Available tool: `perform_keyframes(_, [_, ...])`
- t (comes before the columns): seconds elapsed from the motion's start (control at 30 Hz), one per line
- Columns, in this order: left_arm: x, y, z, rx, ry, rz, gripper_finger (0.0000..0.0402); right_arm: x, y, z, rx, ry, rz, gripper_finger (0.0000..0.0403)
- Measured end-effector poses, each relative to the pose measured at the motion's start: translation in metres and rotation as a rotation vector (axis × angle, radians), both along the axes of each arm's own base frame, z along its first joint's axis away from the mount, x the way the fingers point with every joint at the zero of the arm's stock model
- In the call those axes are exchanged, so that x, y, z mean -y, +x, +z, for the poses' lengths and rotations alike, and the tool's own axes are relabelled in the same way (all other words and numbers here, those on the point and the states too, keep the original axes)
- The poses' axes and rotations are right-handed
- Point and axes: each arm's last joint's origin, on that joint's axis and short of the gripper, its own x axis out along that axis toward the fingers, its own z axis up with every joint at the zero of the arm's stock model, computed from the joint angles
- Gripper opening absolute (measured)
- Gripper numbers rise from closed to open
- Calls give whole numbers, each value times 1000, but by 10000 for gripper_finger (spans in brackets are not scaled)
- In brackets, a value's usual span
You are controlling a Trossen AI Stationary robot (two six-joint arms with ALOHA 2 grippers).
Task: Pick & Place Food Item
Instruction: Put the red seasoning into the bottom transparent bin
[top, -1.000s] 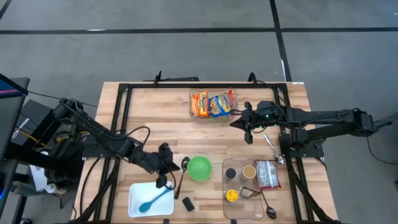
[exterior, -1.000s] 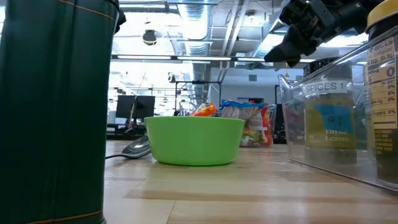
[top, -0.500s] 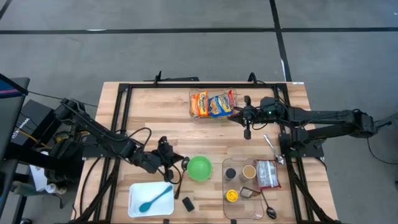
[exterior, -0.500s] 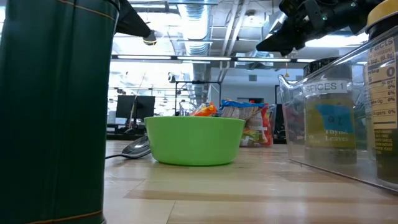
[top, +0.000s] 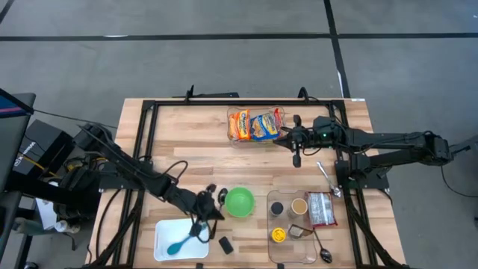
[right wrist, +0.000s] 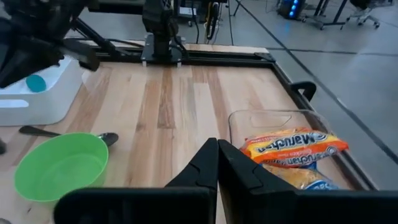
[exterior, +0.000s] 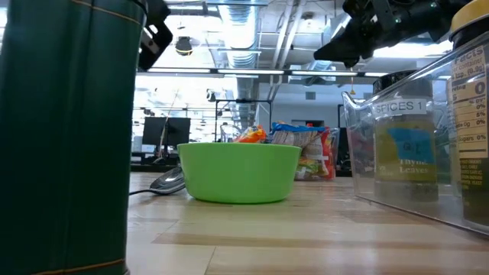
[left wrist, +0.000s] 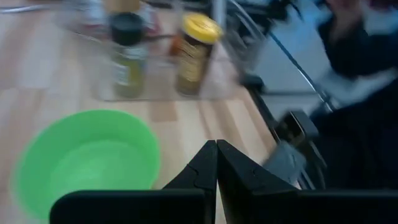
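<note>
On the wooden surface [top: 187,134], the ramen packets [top: 256,125] lie in a clear tray [right wrist: 273,118] at the far edge. The right tool [top: 279,140], fingers together, hovers beside them. The left tool [left wrist: 216,163] is closed near the green bowl [top: 240,202].

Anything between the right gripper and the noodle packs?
No: in the high view the right gripper sits right beside the noodle packs, nothing between them.

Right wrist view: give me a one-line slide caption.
Shut right gripper above the wooden table, between the green bowl and the clear bin of ramen packets.
</note>
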Motion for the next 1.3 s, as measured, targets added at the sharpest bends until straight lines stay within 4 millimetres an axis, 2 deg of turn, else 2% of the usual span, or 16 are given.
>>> perform_keyframes(0.23, [15, 1, -20, 48, 218, -261, 3, -2, 0, -2, -14, 40, -3, 0])
perform_keyframes(0.37, [15, 2, -16, 90, 274, -288, 3, -5, 0, -2, -13, 39, 16, 0])
perform_keyframes(0.5, [18, 10, -1, 129, 258, -279, 1, -7, 1, -1, -9, 38, 25, 0])
perform_keyframes(0.93, [32, 25, 35, 19, 313, -305, 0, -7, 1, -1, -11, 39, 24, 0])
perform_keyframes(1.03, [38, 26, 33, -5, 343, -322, 0, -7, 1, -1, -11, 39, 25, 0])
perform_keyframes(1.3, [60, 42, 23, -81, 420, -364, 0, -7, 1, -2, -14, 40, 24, 0])
